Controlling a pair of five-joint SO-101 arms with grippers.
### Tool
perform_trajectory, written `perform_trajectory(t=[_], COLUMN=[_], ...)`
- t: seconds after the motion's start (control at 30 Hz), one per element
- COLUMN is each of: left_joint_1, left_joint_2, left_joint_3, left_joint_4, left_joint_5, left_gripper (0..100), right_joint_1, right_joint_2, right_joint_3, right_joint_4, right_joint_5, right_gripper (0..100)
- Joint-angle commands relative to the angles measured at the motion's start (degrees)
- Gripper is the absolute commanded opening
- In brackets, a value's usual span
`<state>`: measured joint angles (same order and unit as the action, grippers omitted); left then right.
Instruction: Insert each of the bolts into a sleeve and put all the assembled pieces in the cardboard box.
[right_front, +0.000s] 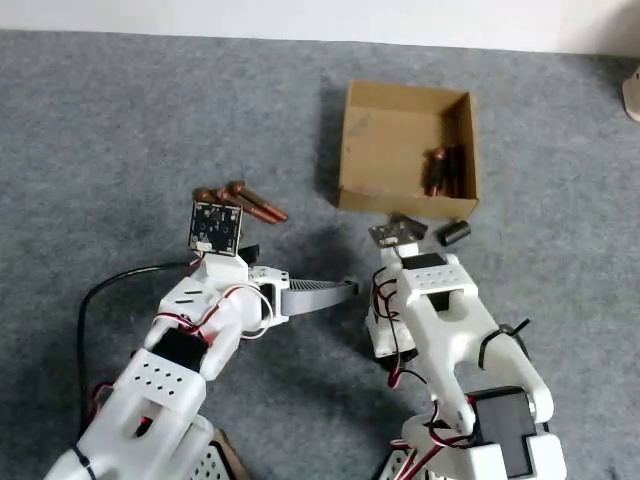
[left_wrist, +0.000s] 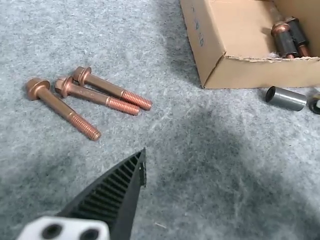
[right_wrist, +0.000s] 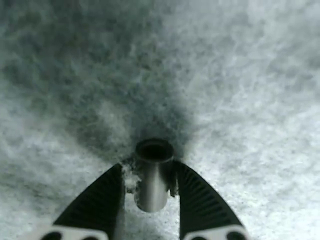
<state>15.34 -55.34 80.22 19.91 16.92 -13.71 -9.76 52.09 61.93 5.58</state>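
Over on the left of the grey carpet, got three copper bolts lying loose, side by side. Just right of those, spotted the left gripper, clear of the bolts; it's open. Next over, found the right gripper clamped on a dark sleeve, open end poking past the tips. Behind that gripper, seeing the cardboard box with a couple of assembled pieces inside, plus a loose sleeve lying just beside its front wall.
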Motion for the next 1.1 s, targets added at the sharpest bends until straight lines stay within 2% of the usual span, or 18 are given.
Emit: perform_trajectory(t=[0.0,0.3,0.63,0.83,1.07], left_joint_1=[-0.40,-0.31,-0.22,-0.22,-0.22], left_joint_2=[-1.01,-1.01,-1.01,-1.01,-1.01], left_joint_3=[-0.75,-0.75,-0.75,-0.75,-0.75], left_joint_4=[-0.18,-0.18,-0.18,-0.18,-0.18], left_joint_5=[0.18,0.18,0.18,0.18,0.18], left_gripper=[63,63,63,63,63], right_joint_1=[0.75,0.66,0.66,0.40,0.40], right_joint_2=[0.22,-6.64,-8.48,-8.40,-8.40], right_joint_3=[-0.40,-2.77,-2.24,-2.24,-2.24], right_joint_4=[-0.48,6.11,6.02,6.11,6.11], right_joint_5=[0.44,0.44,-0.35,-1.67,-1.58], right_gripper=[0.7,0.7,1.2,13.2,13.8])
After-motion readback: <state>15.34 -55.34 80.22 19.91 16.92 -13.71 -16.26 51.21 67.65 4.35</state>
